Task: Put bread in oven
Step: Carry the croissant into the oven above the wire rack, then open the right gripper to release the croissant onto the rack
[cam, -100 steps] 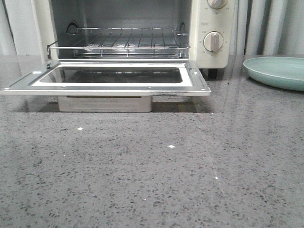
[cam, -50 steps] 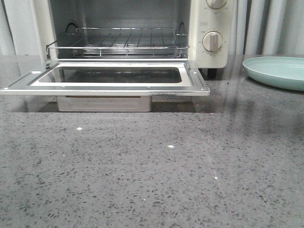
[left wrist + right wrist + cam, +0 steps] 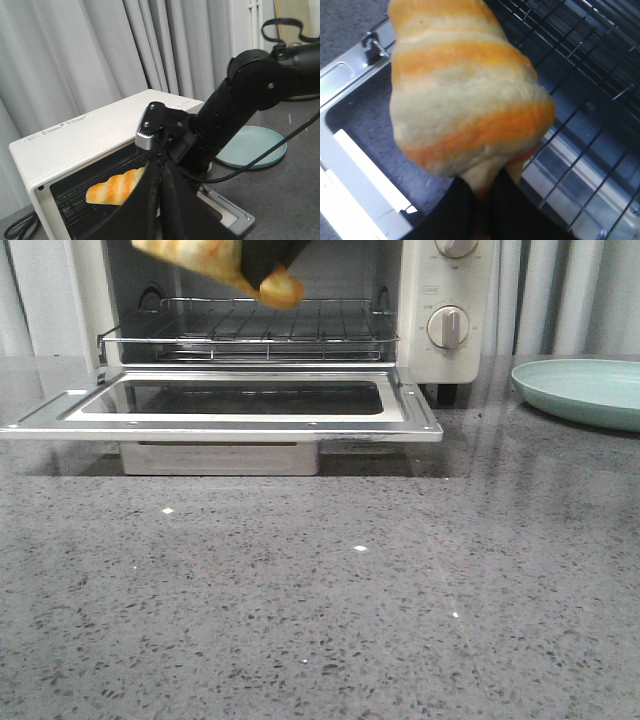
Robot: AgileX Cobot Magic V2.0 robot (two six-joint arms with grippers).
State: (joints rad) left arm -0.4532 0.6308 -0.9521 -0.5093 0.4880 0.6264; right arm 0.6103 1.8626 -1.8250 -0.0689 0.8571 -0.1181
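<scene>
Since the earlier frames, in which the oven mouth stood vacant, the bread has come into the front view, hanging before the upper part of the oven opening, above the wire rack. It is carried by the right gripper, whose dark jaws are closed on one tapered end, so that the striped body projects ahead of them toward the rack; such a hold would let the roll enter first while the arm stays outside. The door lies folded flat in front of the oven, presumably to clear the approach. The left gripper hangs back from the oven, its jaws pressed together on nothing.

In the front view most of the bread and all of the right arm are cut off by the frame's upper edge. Whether the roll is already past the oven's front plane cannot be told. A mint-green plate rests on the bench beside the oven's knob side.
</scene>
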